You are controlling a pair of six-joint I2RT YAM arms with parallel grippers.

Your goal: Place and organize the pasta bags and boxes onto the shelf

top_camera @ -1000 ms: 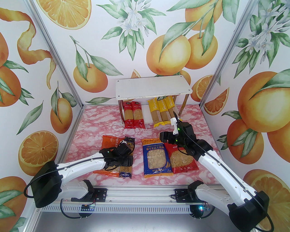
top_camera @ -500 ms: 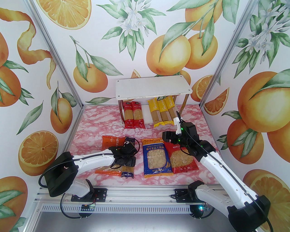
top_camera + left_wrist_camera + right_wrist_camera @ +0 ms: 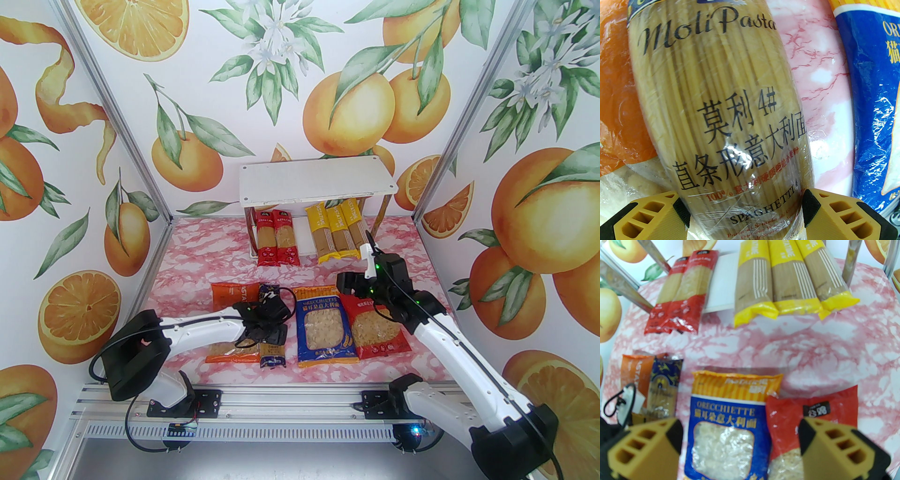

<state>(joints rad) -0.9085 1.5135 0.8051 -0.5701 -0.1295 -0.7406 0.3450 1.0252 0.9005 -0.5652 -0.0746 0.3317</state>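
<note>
The shelf point(image 3: 316, 180) stands at the back. Two red spaghetti packs point(image 3: 276, 236) and three yellow ones point(image 3: 335, 229) lie on its lower board and stick out forward. A dark blue spaghetti pack point(image 3: 273, 349) lies on the orange bag point(image 3: 229, 294). My left gripper point(image 3: 265, 326) is low over it. In the left wrist view the open left gripper point(image 3: 745, 211) straddles the pack point(image 3: 721, 105), fingertips point(image 3: 654, 215) at its sides. The blue bag point(image 3: 323, 328) and red bag point(image 3: 377, 333) lie side by side. My right gripper point(image 3: 349, 283) hangs open over their far ends point(image 3: 740, 441), holding nothing.
The shelf's top board is bare and its chrome legs point(image 3: 380, 213) flank the lower tier. Pink marbled tabletop point(image 3: 201, 253) lies between the shelf and the bags. Patterned walls close in left, right and behind. The metal rail point(image 3: 281, 405) with the arm bases runs along the near edge.
My left arm has swung right, and the dark blue pack and orange bag under it have shifted right, the pack turning straighter. The right gripper drifted slightly right, then held still.
</note>
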